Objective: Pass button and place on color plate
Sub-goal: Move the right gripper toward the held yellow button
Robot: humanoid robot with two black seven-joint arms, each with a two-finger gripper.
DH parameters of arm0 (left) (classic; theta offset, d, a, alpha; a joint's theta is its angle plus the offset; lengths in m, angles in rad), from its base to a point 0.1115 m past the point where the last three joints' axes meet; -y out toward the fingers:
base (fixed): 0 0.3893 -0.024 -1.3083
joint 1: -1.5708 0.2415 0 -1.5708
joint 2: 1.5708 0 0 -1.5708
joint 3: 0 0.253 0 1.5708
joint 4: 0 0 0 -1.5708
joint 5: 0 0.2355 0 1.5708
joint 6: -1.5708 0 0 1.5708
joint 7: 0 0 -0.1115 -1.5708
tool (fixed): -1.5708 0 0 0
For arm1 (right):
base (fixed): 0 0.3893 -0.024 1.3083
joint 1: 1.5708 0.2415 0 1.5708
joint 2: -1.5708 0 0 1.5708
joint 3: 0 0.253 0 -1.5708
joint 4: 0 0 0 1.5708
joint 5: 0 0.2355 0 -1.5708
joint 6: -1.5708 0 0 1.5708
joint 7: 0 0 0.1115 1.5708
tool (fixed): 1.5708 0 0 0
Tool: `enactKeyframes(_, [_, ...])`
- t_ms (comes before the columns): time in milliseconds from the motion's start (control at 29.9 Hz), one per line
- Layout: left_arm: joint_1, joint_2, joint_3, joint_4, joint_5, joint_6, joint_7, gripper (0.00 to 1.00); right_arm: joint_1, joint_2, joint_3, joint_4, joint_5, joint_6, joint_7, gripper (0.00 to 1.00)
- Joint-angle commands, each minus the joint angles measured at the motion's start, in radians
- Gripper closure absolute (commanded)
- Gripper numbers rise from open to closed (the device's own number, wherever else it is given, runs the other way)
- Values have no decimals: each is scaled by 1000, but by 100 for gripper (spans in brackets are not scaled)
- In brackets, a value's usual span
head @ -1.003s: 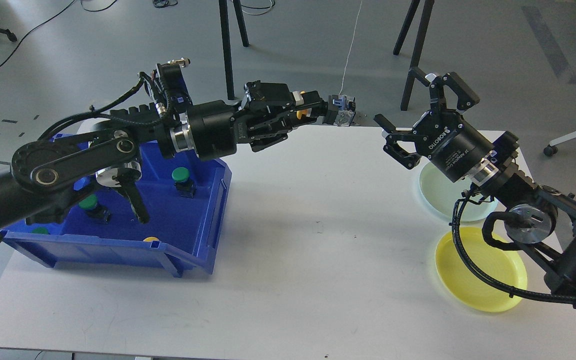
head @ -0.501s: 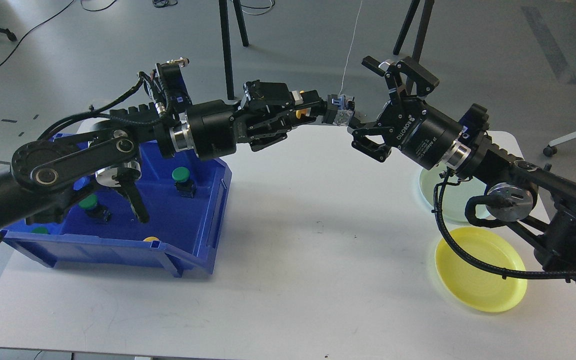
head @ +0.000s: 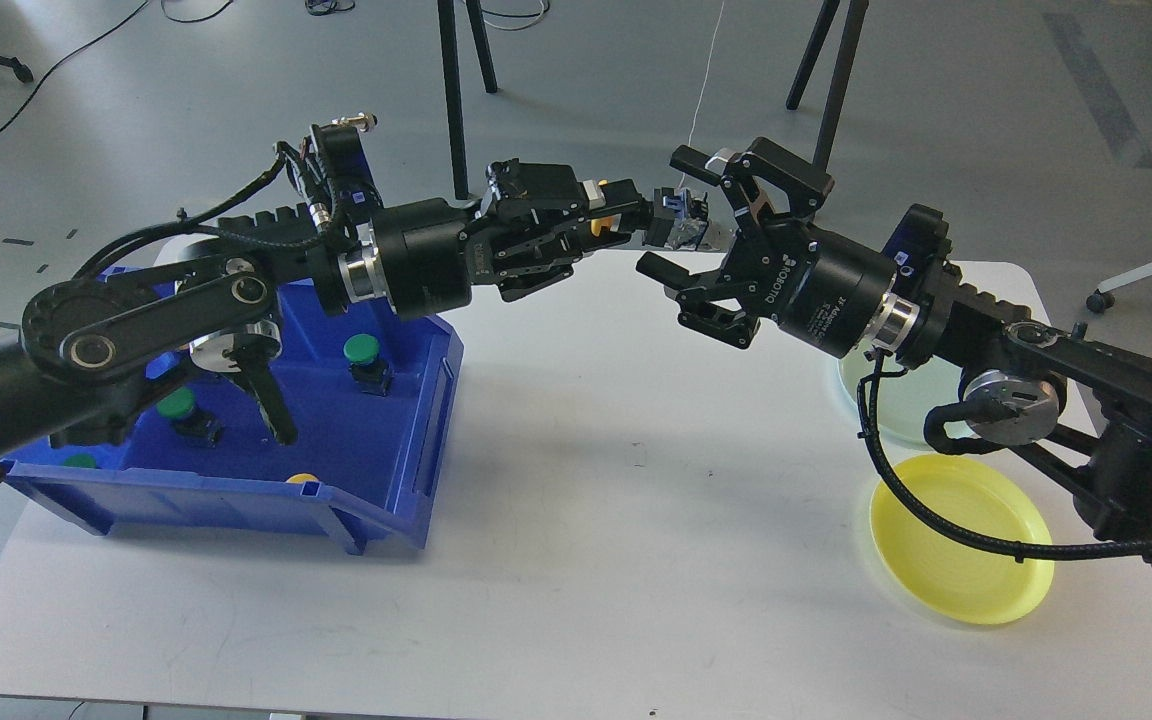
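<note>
My left gripper (head: 636,215) is shut on a button (head: 681,222) and holds it high above the table's far side. The button's yellow cap sits between the fingers and its blue-grey base sticks out to the right. My right gripper (head: 669,214) is open. Its upper finger is above the button's base and its lower finger below it, and I cannot tell whether they touch it. A yellow plate (head: 961,550) lies at the right front. A pale green plate (head: 881,410) lies behind it, partly hidden by my right arm.
A blue bin (head: 406,440) stands at the left under my left arm. It holds green buttons (head: 363,350) and one yellow button (head: 302,478). Black stand legs (head: 456,100) rise beyond the table's far edge.
My right gripper has swung left from over the green plate to the button and now straddles its base. My left arm has held still with the button.
</note>
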Motion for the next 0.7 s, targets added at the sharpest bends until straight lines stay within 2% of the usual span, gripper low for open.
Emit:
enactKeyframes(0, [0,0,0,1,0,0,0,79,-2,-14,-14,10,4,0,18,2])
enactKeyframes(67, [0,2,0,1,0,0,0,79,-2,-14,-15,10,4,0,50,2])
enactKeyframes(134, [0,0,0,1,0,0,0,79,-2,-12,-15,10,5,0,63,2])
enactKeyframes(434, [0,0,0,5,0,0,0,78,-5,-16,-4,5,7,0,66,5])
enactKeyframes(668, [0,0,0,5,0,0,0,78,-5,-14,-5,1,2,0,66,15])
